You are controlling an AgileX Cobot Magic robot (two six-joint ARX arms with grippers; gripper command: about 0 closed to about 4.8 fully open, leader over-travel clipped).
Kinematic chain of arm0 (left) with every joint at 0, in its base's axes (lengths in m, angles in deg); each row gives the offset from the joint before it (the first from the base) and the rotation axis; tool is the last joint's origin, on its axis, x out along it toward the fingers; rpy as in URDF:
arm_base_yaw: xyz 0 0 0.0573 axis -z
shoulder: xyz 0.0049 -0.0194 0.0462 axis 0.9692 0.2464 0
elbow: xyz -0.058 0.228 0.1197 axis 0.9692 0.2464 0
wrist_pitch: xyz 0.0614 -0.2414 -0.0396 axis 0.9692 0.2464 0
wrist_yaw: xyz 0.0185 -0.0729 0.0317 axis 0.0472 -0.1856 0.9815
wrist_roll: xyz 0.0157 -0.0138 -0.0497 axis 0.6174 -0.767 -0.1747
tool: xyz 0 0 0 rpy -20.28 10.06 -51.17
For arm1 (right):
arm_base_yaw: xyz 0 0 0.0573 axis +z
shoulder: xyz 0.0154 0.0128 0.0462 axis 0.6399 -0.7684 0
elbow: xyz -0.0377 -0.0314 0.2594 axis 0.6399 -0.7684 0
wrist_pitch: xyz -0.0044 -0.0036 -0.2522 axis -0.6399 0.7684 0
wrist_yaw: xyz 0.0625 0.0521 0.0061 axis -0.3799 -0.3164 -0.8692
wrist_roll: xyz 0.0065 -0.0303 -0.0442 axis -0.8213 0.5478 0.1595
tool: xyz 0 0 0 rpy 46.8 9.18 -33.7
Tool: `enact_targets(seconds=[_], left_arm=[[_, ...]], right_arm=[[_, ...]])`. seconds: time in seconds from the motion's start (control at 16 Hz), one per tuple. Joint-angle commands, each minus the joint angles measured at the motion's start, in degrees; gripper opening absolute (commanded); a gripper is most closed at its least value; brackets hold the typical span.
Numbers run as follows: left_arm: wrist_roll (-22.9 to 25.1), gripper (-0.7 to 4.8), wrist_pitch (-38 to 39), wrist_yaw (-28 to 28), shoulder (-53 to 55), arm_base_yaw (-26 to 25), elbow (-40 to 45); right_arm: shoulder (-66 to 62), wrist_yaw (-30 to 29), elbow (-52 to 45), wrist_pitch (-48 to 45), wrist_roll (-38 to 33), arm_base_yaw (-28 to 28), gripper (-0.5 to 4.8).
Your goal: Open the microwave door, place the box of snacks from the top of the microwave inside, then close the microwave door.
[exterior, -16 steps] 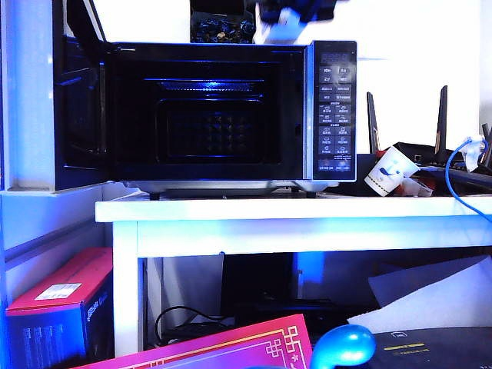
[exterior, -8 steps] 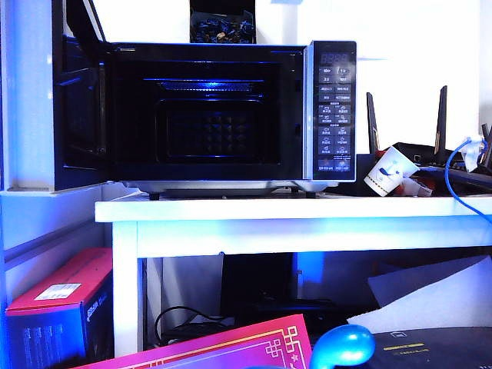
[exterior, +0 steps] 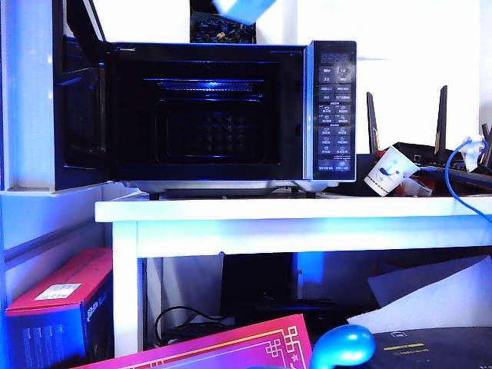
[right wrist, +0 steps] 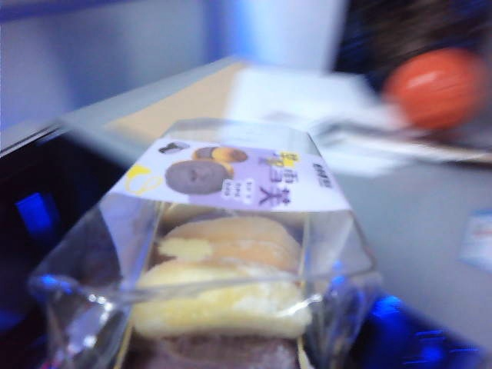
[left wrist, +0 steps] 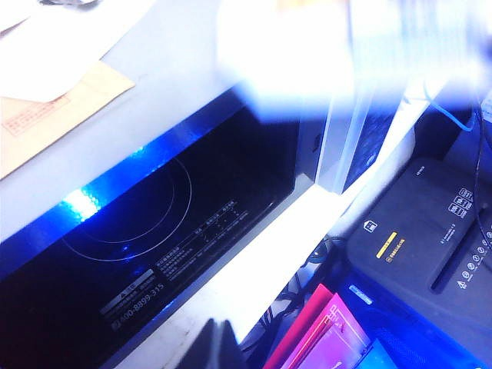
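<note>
The microwave (exterior: 330,108) stands on a white table with its dark cavity exposed. The microwave door (exterior: 77,115) is swung wide open to the left. The box of snacks (right wrist: 231,254), clear-walled with a pale printed label and cream pastries inside, fills the right wrist view. My right gripper is shut on it, with its fingers hidden behind the box. In the exterior view the box of snacks (exterior: 244,9) is a pale blur above the microwave top. My left gripper (left wrist: 216,347) is shut and empty, over the table edge in front of the cavity floor (left wrist: 154,223).
A dark box with blue-speckled contents (exterior: 223,29) sits on top of the microwave. A white cup (exterior: 387,173), a router and a blue cable lie right of the microwave. Red and pink boxes (exterior: 61,300) and a black shredder (left wrist: 430,238) stand below the table.
The right gripper with the box rose out of the exterior view's top edge; the box now shows again as a blur further left. The left arm has stayed still.
</note>
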Motion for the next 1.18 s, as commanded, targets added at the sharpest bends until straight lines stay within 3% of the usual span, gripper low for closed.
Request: enact_targets(seconds=[0.06, 0.44, 0.69, 1.18], left_arm=[[0.2, -0.06, -0.4, -0.1, -0.3, 0.0, -0.3], [0.2, -0.06, -0.4, -0.1, -0.3, 0.0, -0.3], [0.2, -0.06, -0.3, -0.1, -0.3, 0.0, -0.3], [0.2, -0.06, -0.4, -0.1, -0.3, 0.0, -0.3]], right_arm=[[0.5, -4.1, 0.3, 0.3, 0.4, 0.1, 2.83], [0.1, -5.7, -7.6, -3.7, 0.4, 0.1, 2.83], [-2.7, -5.6, -15.5, -17.7, -0.1, 0.1, 2.83], [-18.0, -5.4, -15.5, -38.4, -2.0, 0.2, 2.83]])
